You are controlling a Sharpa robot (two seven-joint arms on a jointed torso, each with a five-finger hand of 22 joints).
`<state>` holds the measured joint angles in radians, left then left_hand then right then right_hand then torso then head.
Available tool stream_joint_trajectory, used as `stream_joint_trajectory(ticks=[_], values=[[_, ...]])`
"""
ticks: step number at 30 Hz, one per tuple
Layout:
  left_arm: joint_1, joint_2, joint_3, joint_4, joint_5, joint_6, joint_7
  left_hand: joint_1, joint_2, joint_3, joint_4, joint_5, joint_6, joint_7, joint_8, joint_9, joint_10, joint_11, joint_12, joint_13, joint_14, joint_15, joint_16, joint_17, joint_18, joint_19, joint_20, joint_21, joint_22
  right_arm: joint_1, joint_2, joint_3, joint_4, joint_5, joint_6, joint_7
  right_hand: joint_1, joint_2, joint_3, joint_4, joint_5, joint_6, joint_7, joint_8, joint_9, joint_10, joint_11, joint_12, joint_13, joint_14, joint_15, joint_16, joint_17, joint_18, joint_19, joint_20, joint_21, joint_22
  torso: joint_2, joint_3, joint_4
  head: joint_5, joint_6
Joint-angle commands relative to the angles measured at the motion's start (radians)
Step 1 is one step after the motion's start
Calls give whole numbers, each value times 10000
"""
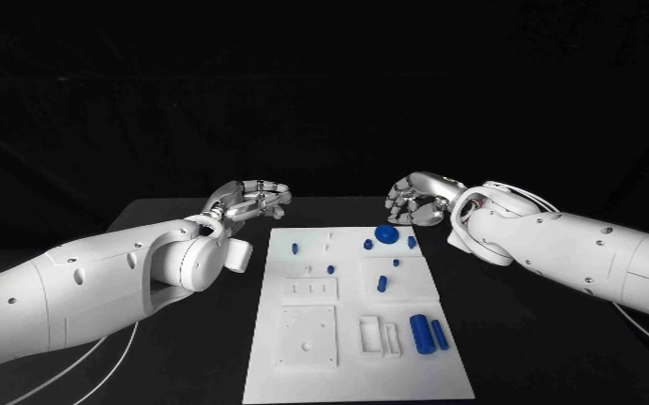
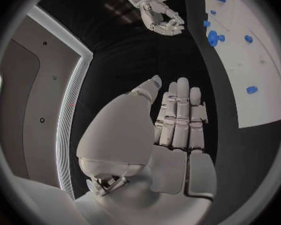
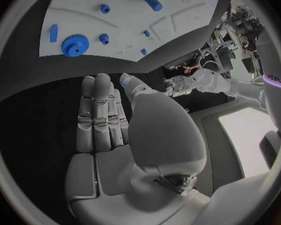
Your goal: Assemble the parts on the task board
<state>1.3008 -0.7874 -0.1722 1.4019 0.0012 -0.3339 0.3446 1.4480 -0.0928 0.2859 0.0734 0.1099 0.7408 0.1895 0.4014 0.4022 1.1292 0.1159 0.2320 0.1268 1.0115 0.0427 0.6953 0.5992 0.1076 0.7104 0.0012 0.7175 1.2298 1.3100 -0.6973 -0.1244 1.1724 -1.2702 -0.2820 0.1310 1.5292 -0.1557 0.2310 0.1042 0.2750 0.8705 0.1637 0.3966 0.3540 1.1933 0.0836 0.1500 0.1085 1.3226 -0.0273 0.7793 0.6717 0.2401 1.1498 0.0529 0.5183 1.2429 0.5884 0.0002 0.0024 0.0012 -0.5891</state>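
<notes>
The task board lies lengthwise away from the robot, both hands' fingers released, grasping nothing.

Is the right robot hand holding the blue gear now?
No. The right robot hand is empty, and the blue gear lies apart on the task board.

One task board, about nine blue parts, two hands.
</notes>
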Motion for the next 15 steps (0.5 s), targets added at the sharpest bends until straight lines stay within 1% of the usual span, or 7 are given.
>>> stream_joint_trajectory(ticks=[1, 3, 5, 8, 10, 13, 15], values=[[49, -66, 13, 311, -129, 401, 158, -198, -15, 37, -112, -45, 116, -4, -86, -18, 91, -15, -72, -8, 15, -112, 182, 76, -80, 44, -114, 105, 12, 9, 22, 6, 140, -2052, 528, -394, -359, -22, 154, -458, -42, 111, 2, -140, -61, 76, -7, -184, 44, 198, -34, 952, 690, 217, 424, -335, 801, 674, 184, -1, 89, -42, 52], [76, -142, 13, 474, -135, 397, 153, -327, -45, 115, -196, -48, 156, -10, -131, -23, 109, -13, -116, -12, 16, -141, 302, 115, -119, 69, -185, 175, 7, 9, 81, 9, 178, -2495, 607, -489, -727, -10, 482, -927, -96, 157, 4, -253, -105, 99, 5, -338, 78, 134, -21, 1647, 1170, 217, 505, -482, 1310, 938, 249, -8, 139, -84, 97], [93, -202, 13, 579, -136, 394, 141, -385, -58, 148, -236, -48, 165, -9, -153, -25, 116, -12, -134, -13, 22, -154, 353, 130, -135, 83, -215, 207, 4, 9, 126, 9, 201, -2769, 641, -556, -953, -18, 672, -1203, -142, 179, 6, -304, -121, 114, 9, -411, 96, 115, -20, 1952, 1355, 217, 560, -548, 1588, 939, 283, -8, 166, -103, 117], [152, -260, 13, 721, -152, 396, 132, -532, -76, 252, -373, -54, 199, -11, -205, -25, 132, -10, -185, -17, 47, -195, 502, 169, -176, 130, -306, 307, 1, 9, 149, 10, 277, -3193, 733, -708, -1692, -9, 1357, -2071, -202, 226, 26, -427, -151, 162, 43, -601, 150, 22, 20, 2561, 1643, 217, 618, -700, 2318, 924, 359, -1, 192, -125, 159], [176, -318, 14, 829, -158, 399, 119, -613, -95, 307, -457, -59, 216, -13, -230, -22, 145, -11, -209, -17, 78, -222, 594, 193, -196, 167, -357, 372, 4, 9, 191, 11, 283, -3459, 764, -808, -2306, 9, 1934, -2773, -238, 231, 43, -500, -154, 153, 84, -743, 180, -5, 59, 2783, 1647, 217, 597, -758, 2692, 910, 435, -3, 231, -161, 220], [242, -400, 16, 990, -159, 413, 98, -830, -106, 452, -664, -63, 240, -11, -291, -15, 163, -13, -268, -19, 93, -259, 784, 234, -254, 205, -466, 499, 0, 9, 265, 12, 252, -3882, 783, -992, -2986, 26, 2626, -3520, -305, 238, 52, -547, -127, 141, 104, -820, 208, -5, 77, 2972, 1553, 217, 686, -798, 3067, 892, 552, 1, 281, -203, 270], [281, -433, 19, 1076, -160, 417, 93, -1006, -119, 562, -822, -78, 260, -11, -327, -4, 169, -8, -310, -20, 69, -265, 881, 238, -307, 197, -532, 563, -16, 9, 299, 12, 232, -4047, 788, -1093, -3245, 13, 2952, -3785, -368, 230, 53, -562, -104, 121, 108, -830, 216, -6, 79, 3057, 1493, 217, 714, -828, 3197, 880, 603, 3, 297, -217, 287]])
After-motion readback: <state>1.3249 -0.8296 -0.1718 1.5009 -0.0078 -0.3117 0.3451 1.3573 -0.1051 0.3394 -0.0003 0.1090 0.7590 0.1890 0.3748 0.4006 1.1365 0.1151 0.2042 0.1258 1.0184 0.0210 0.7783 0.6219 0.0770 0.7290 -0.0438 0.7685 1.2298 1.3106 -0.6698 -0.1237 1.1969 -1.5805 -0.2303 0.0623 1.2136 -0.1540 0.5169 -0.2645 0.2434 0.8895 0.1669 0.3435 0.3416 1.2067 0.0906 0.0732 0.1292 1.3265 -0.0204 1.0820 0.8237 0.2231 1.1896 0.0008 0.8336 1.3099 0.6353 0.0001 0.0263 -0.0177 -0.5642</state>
